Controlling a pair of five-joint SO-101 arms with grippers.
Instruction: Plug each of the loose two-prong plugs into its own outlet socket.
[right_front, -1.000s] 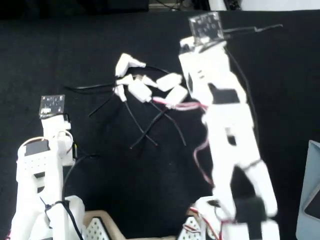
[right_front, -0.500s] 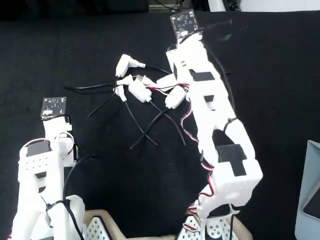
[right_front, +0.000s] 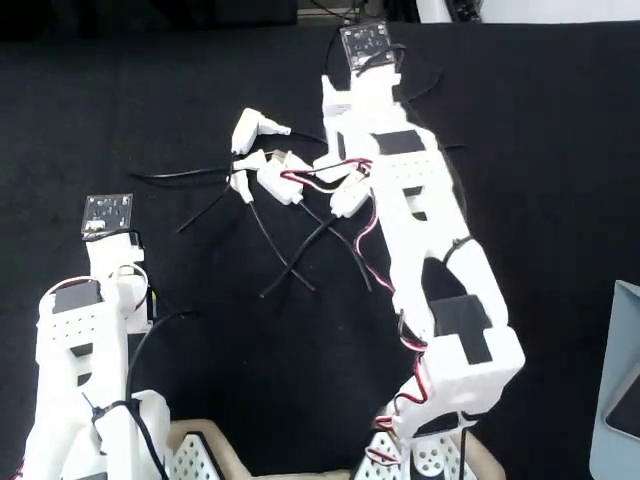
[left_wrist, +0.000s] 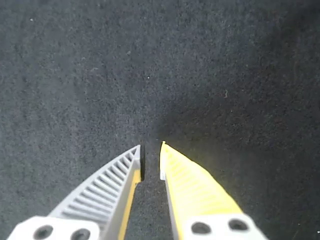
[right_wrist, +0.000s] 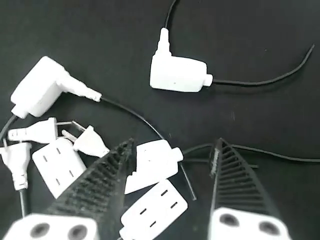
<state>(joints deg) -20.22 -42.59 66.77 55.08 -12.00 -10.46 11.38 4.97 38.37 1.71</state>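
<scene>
Black cloth covers the table (right_front: 560, 150). Nearest the bases, the white left arm (right_front: 80, 340) sits well apart from the work. Its left gripper (left_wrist: 151, 147) hangs over bare cloth, the grey and yellow fingers all but closed, with a sliver between the tips and nothing held. Farther out lies the tangle of thin black cords (right_front: 285, 265) and white plastic pieces. Among them are a flat slotted outlet socket block (right_wrist: 57, 165), a second slotted socket (right_wrist: 152, 207), a loose white two-prong plug (right_wrist: 35, 132) and a smaller two-prong plug (right_wrist: 90, 141) just beside it. The white right arm (right_front: 420, 220) stretches across to this cluster. Its right gripper (right_wrist: 174, 145) is spread wide above the cluster, and the black ribbed fingers hold nothing. A white outlet socket block, seen side-on, lies between them, touching the second socket. Past the fingertips rest two white plugs already joined to their sockets. The step in hand looks like a later pick. It would go best with a straight descent that centres the side-on socket between the fingers and closes on its flat sides. The neighbouring socket and the cord should stay out of the pinch, and the mating end should be left free. Whether its slots point down I cannot tell.
</scene>
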